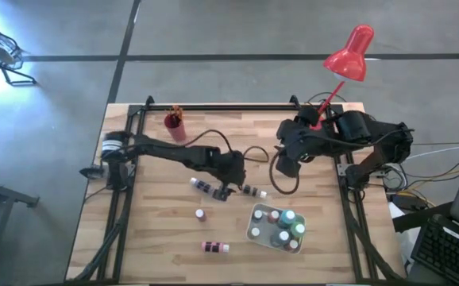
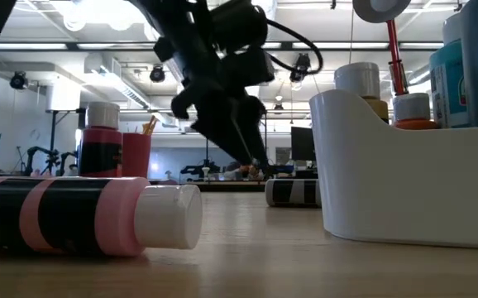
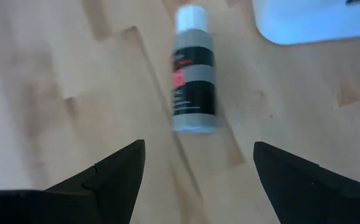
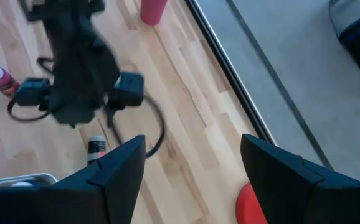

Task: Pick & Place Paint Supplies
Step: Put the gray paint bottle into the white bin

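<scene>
A: Two dark fingers (image 3: pixel 111 180) of the left gripper (image 1: pixel 228 189) are spread wide, pinching nothing, above a grey paint bottle with black bands and a white cap (image 3: pixel 192 74). How does it lie?

B: On its side on the pale wooden table (image 1: pixel 158 230), just ahead of the spread fingers, long axis running away from them, cap at the far end toward the white plastic caddy (image 1: pixel 277 226).

A: How many bottles lie loose?

B: Four that I can count left of the caddy; one pink one (image 2: pixel 82 215) is lying flat, another (image 1: pixel 200 214) stands.

A: And the right gripper (image 1: pixel 285 163)?

B: Spread too, empty, beyond the caddy near the red desk lamp (image 1: pixel 349 54).
</scene>
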